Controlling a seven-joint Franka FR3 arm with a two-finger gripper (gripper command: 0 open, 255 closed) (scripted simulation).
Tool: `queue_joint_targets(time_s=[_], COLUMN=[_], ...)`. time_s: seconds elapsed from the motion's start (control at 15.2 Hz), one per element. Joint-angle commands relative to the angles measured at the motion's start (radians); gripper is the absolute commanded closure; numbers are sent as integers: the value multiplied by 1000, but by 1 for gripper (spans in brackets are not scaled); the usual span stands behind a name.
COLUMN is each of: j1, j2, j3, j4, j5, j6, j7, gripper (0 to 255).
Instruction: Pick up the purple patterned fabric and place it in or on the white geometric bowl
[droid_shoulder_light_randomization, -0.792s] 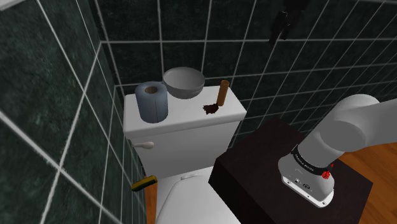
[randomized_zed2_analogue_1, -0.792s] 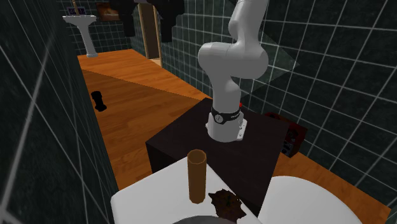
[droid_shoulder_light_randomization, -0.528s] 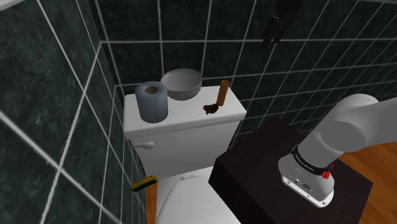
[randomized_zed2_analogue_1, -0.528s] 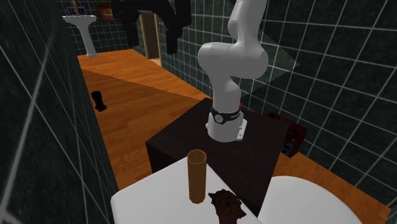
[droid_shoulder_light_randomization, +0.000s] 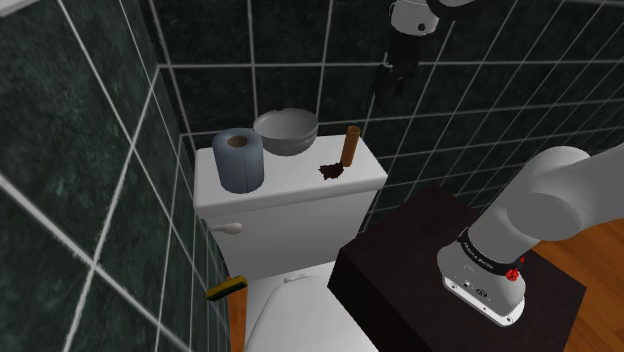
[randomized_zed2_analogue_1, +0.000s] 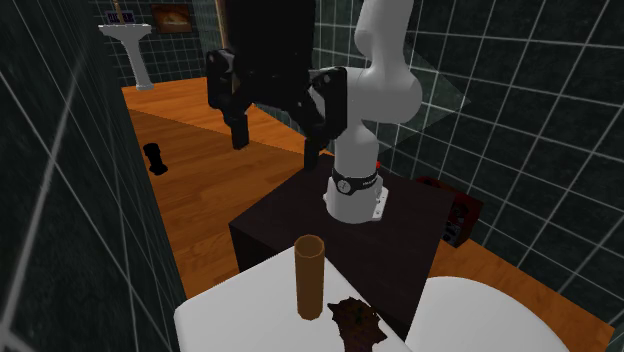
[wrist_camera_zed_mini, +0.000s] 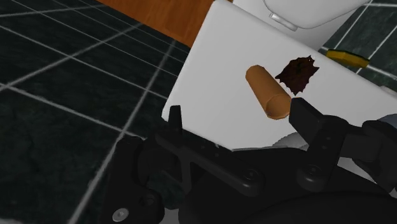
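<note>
Pincer (randomized_zed2_analogue_1: 274, 142) released, fingers apart; it hangs high above the white toilet tank lid (droid_shoulder_light_randomization: 290, 176); dark reddish-brown crumpled fabric (droid_shoulder_light_randomization: 330, 171) lies on the lid at the foot of the upright brown cylinder (droid_shoulder_light_randomization: 350, 146), outside the pale grey round bowl (droid_shoulder_light_randomization: 287, 130); blue-grey paper roll (droid_shoulder_light_randomization: 238, 160) stands just beside the bowl.
</note>
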Motion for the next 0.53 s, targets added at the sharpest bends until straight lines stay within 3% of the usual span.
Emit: queue_joint_targets(time_s=[0.0,0.46], j1=[13,52], j2=[39,225], j3=[28,132], j4=[-14,-16], j5=[8,15], j6=[47,205], j7=[27,134], gripper=[0,0])
